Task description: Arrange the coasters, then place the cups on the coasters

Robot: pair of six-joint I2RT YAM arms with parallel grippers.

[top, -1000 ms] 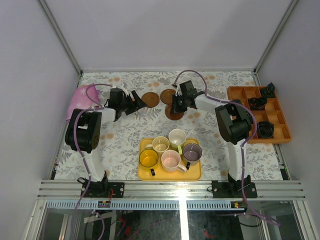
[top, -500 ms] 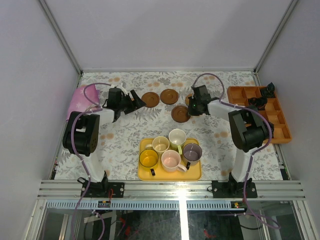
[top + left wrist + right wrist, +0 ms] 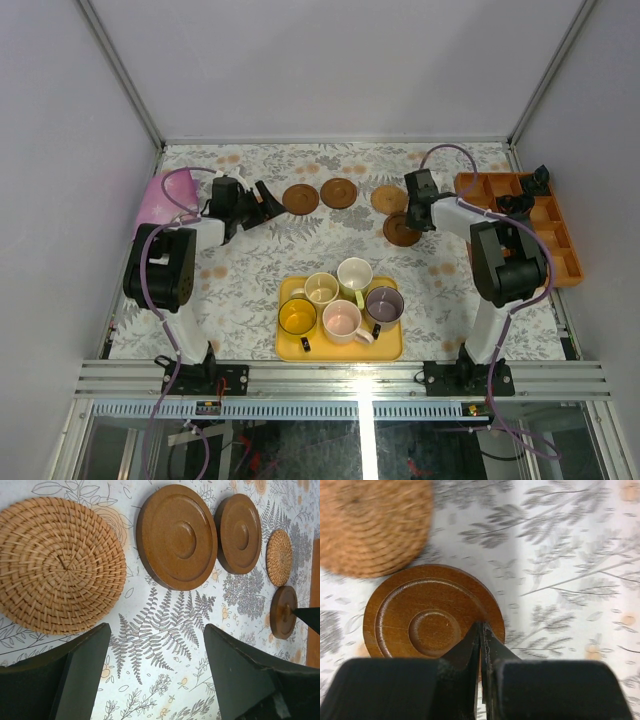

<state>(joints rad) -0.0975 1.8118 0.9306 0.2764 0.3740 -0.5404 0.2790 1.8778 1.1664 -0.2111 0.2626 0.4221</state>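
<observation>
Two dark brown coasters (image 3: 299,198) (image 3: 338,192) and a tan woven coaster (image 3: 389,199) lie in a row at the back. A third dark brown coaster (image 3: 402,230) lies just in front of the tan one. My right gripper (image 3: 409,217) (image 3: 481,626) is shut, its tips resting on this coaster (image 3: 432,612) near its rim. My left gripper (image 3: 266,201) (image 3: 156,630) is open and empty over bare cloth, beside another woven coaster (image 3: 60,565). The yellow (image 3: 297,316), cream (image 3: 321,289), pale green (image 3: 354,272), pink (image 3: 341,320) and purple-grey (image 3: 384,302) cups stand on a yellow tray (image 3: 340,350).
An orange compartment box (image 3: 560,262) with small black objects sits at the right edge, close to the right arm. A pink object (image 3: 160,195) lies at the far left behind the left arm. White walls enclose the floral tablecloth on three sides.
My shut right gripper has swept to the right, and the dark brown coaster under its tips slid with it. The tan coaster at the back now shows. The left gripper has barely moved.
</observation>
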